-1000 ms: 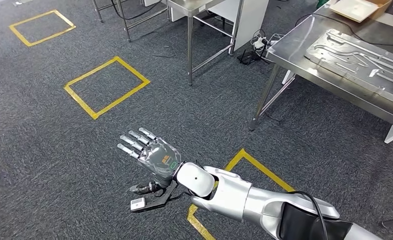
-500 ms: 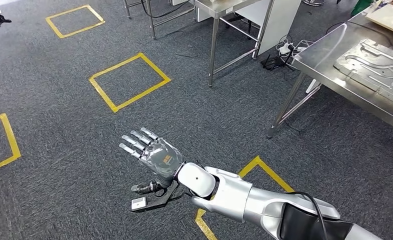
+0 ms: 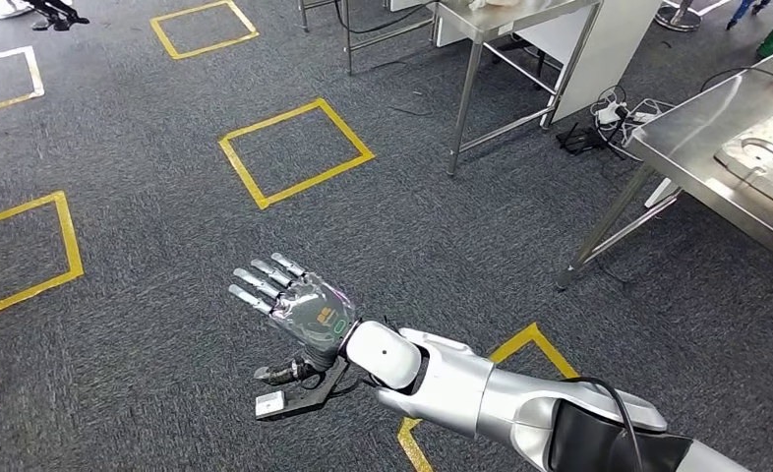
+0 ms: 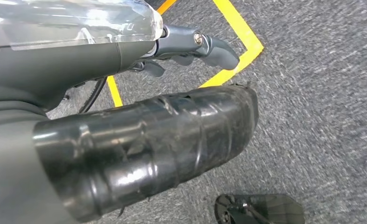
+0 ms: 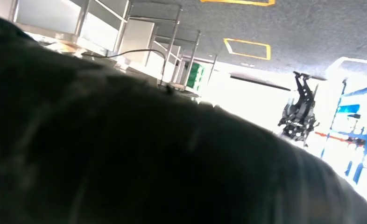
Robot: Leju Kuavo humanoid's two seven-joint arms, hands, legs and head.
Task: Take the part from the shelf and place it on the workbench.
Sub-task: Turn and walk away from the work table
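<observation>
My right hand [image 3: 299,305] is stretched out flat over the grey carpet, fingers straight and apart, holding nothing. A steel workbench [image 3: 697,128] stands at the far right. On it lies a flat silver metal part [image 3: 771,162] with cut-out slots, partly cut off by the picture's edge. In the left wrist view my left hand [image 4: 149,140] hangs over the carpet. Its thick thumb and its lighter fingers [image 4: 214,49] stand apart with nothing between them. A dark blur of my right hand [image 5: 125,154] covers most of the right wrist view.
Yellow tape squares [image 3: 294,152] mark the carpet, with one [image 3: 29,256] at the left. A second steel table [image 3: 520,20] stands at the back, with cables and a power strip [image 3: 609,113] beside it. A blue shelf frame [image 5: 359,135] appears in the right wrist view.
The whole head view has shifted: the workbench and tape squares have slid toward the right, so the camera has turned left. My right hand keeps the same flat pose.
</observation>
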